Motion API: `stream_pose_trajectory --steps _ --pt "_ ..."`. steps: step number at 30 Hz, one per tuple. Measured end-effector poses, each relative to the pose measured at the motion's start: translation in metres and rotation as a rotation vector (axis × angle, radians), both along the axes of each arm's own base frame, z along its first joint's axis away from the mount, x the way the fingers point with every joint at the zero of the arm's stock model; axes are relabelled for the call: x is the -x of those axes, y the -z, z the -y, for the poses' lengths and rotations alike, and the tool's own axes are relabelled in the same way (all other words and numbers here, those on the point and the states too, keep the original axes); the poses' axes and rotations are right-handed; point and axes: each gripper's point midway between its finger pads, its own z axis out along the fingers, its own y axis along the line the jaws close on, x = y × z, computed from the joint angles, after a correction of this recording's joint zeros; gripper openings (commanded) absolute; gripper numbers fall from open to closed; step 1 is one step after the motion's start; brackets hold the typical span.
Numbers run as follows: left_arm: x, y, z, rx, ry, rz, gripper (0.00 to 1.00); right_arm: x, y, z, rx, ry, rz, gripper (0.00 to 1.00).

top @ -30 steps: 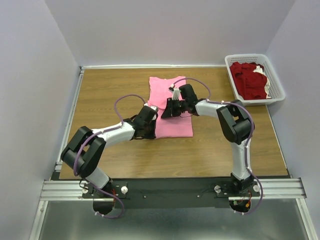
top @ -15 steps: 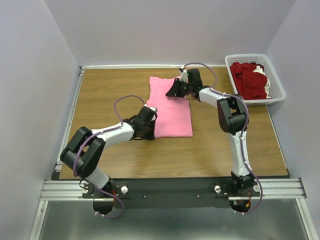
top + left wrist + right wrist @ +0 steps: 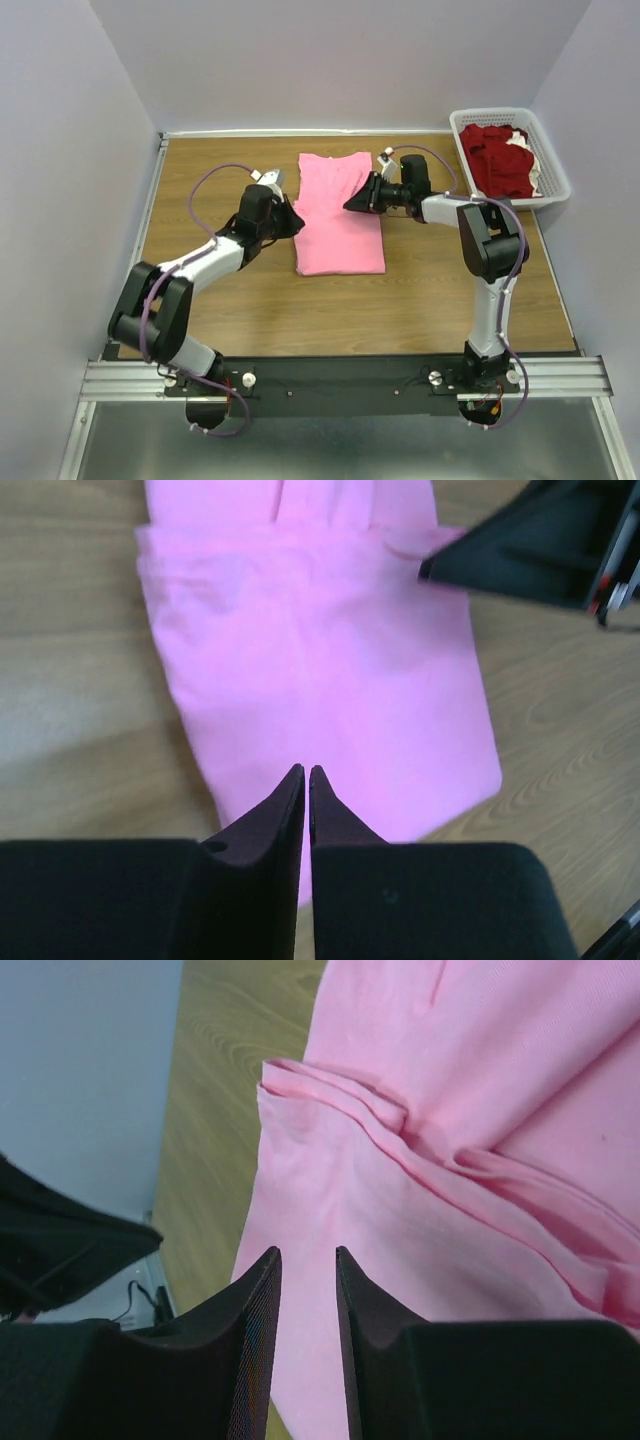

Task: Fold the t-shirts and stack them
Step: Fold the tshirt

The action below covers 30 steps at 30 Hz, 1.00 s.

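A bright pink t-shirt [image 3: 340,235] lies folded into a long rectangle on the wooden table. It also shows in the left wrist view [image 3: 320,670] and in the right wrist view [image 3: 420,1080], where soft folds cross it. My left gripper [image 3: 297,219] is at the shirt's left edge; its jaws [image 3: 305,771] are shut and empty above the cloth. My right gripper [image 3: 351,204] is over the shirt's upper right part; its jaws [image 3: 307,1252] are a little apart with nothing between them. Dark red t-shirts [image 3: 498,160] lie piled in the basket.
The white lattice basket [image 3: 556,186] stands at the back right corner against the wall. Walls close in the table on the left, back and right. The right gripper's finger [image 3: 520,540] reaches into the left wrist view, close to the left gripper.
My left gripper has moved up the shirt's left edge, away from its near corner. My right gripper went from the shirt's middle to its far edge, then back toward the right side.
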Motion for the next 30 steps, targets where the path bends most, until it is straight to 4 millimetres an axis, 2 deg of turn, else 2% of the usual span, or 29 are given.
stream_pose_trajectory --steps 4,8,14,16,22,25,27,30 --pt "-0.047 0.008 0.012 0.055 -0.001 0.011 0.11 0.001 0.016 0.008 -0.045 0.007 -0.057 0.35" --pt "-0.093 0.035 0.012 0.082 -0.023 -0.023 0.09 -0.013 0.031 0.025 -0.085 0.052 -0.094 0.36" --pt "-0.131 0.071 0.009 0.099 -0.044 -0.077 0.09 -0.028 0.058 0.048 -0.138 0.101 -0.157 0.36" --pt "-0.133 0.084 0.008 0.109 -0.047 -0.106 0.09 -0.031 0.058 0.052 -0.155 0.107 -0.157 0.36" --pt "-0.136 0.083 0.002 0.124 -0.051 -0.104 0.1 -0.031 0.056 0.057 -0.17 0.127 -0.165 0.36" --pt "-0.129 0.077 -0.006 0.119 -0.065 -0.109 0.13 -0.024 0.049 0.062 -0.171 0.143 -0.171 0.39" --pt "-0.12 0.062 -0.011 0.119 -0.069 -0.099 0.15 -0.013 0.035 0.064 -0.178 0.149 -0.17 0.4" --pt "-0.102 0.014 -0.013 0.138 -0.056 -0.022 0.16 0.01 0.005 0.065 -0.198 0.148 -0.152 0.42"
